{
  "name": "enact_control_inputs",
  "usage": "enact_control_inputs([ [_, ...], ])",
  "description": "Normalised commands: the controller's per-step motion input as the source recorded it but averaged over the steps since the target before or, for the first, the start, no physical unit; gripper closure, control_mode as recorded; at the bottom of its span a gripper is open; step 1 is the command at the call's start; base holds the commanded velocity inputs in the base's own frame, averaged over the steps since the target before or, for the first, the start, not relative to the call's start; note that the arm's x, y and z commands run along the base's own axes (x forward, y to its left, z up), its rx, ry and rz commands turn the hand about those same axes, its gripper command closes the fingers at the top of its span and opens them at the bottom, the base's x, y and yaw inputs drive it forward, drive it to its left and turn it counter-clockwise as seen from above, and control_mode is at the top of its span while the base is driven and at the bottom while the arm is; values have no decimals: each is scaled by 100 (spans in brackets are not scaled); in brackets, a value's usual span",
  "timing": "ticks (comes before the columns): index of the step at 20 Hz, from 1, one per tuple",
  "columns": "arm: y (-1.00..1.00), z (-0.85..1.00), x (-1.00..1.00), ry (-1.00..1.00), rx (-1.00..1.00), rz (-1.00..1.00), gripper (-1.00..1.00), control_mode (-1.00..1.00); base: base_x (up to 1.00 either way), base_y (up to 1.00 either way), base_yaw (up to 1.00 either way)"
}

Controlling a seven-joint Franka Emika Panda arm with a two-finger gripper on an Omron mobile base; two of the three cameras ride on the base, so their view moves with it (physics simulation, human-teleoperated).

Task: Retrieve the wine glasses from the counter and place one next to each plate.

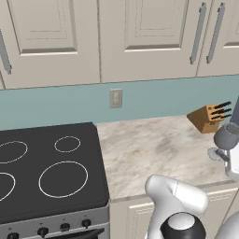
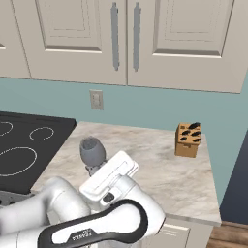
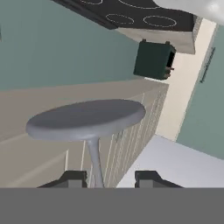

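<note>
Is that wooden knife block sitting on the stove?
No, the knife block stands on the marbled counter near the wall, well away from the black stove.

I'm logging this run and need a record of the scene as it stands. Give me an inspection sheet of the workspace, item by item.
Surface: beige marbled counter beside a black stove.
Job's things: one grey wine glass seen, raised off the counter and upright, foot toward the hand camera. No plates seen.
Clutter: wooden knife block by the back wall.
Grippers: gripper with fingers either side of the glass stem; they clamp it.
Cables: nothing seen.
Surroundings: cream upper cabinets with metal handles, teal wall, wall outlet.
</note>
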Motion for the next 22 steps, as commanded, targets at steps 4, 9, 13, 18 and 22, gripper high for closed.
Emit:
enact_control_inputs([
  [4, 1, 25, -24, -7, 0, -2, 100, 100, -6, -2, -6],
  [9, 0, 0, 0, 0, 0, 0, 100, 100, 17, -1, -30],
  [13, 0, 0, 0, 0, 0, 0, 100, 100, 8, -4, -38],
  [18, 0, 0, 0, 0, 0, 0, 100, 100, -30, -34, -55],
  [22, 0, 0, 0, 0, 0, 0, 100, 100, -12, -9, -91],
])
